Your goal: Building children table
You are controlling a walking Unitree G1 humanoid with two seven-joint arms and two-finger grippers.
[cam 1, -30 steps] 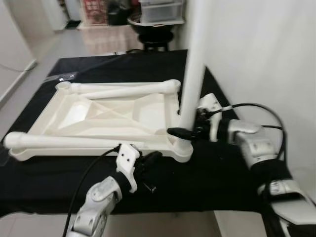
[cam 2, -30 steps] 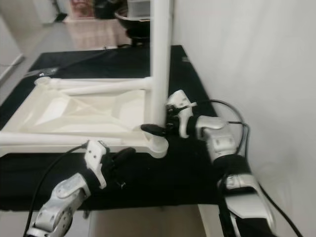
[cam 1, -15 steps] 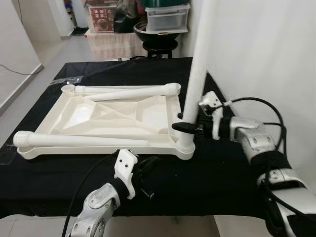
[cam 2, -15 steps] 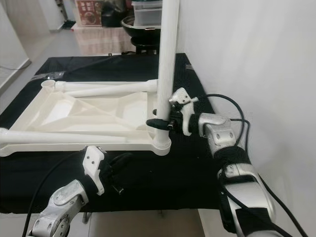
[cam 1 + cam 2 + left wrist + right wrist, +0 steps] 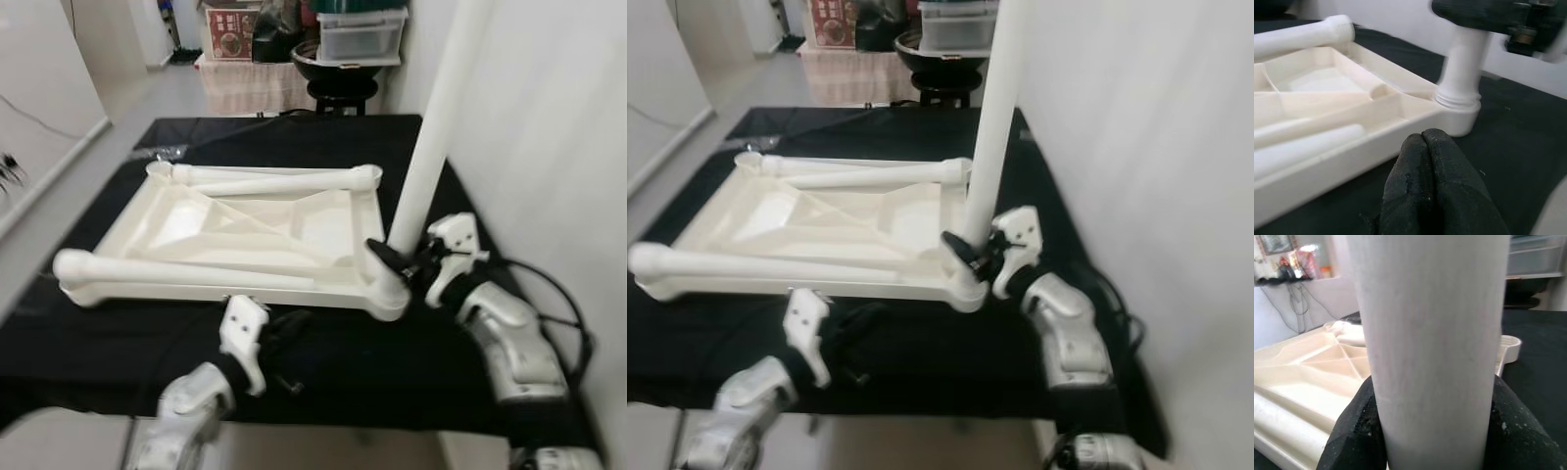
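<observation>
Right gripper (image 5: 392, 262) was clamped on the upright table leg (image 5: 431, 147) just above its foot, one black finger on each side of the white tube in the right wrist view (image 5: 1425, 357). That leg stood in the corner socket (image 5: 390, 294) at the near right of the inverted tabletop (image 5: 245, 230), at about 4 o'clock from the tray's middle in the left eye view, tilted slightly toward 1 o'clock. Left gripper (image 5: 284, 333) sat at 6 o'clock of the tabletop, just off its near edge on the black cloth (image 5: 411, 362), fingers pressed together and gripping nothing; in its wrist view the fingertips (image 5: 1430, 166) pointed at the socket and seated leg. Three loose legs lay on the tabletop: one along the near edge (image 5: 167, 272) from 8 to 6 o'clock, two side by side along the far edge (image 5: 284, 179) from 11 to 1 o'clock. Beyond the table at 12 o'clock stood a stool with a dark basin (image 5: 338, 69) and a storage bin (image 5: 358, 20); a white wall (image 5: 558, 147) ran along 3 o'clock. Judgement: first leg being seated or screwed home, so assembly early, three corners not yet fitted. Next move likely calls for straightening the leg to vertical, turning or pressing it until firm, and the left gripper steadying the tabletop so it does not slide.
</observation>
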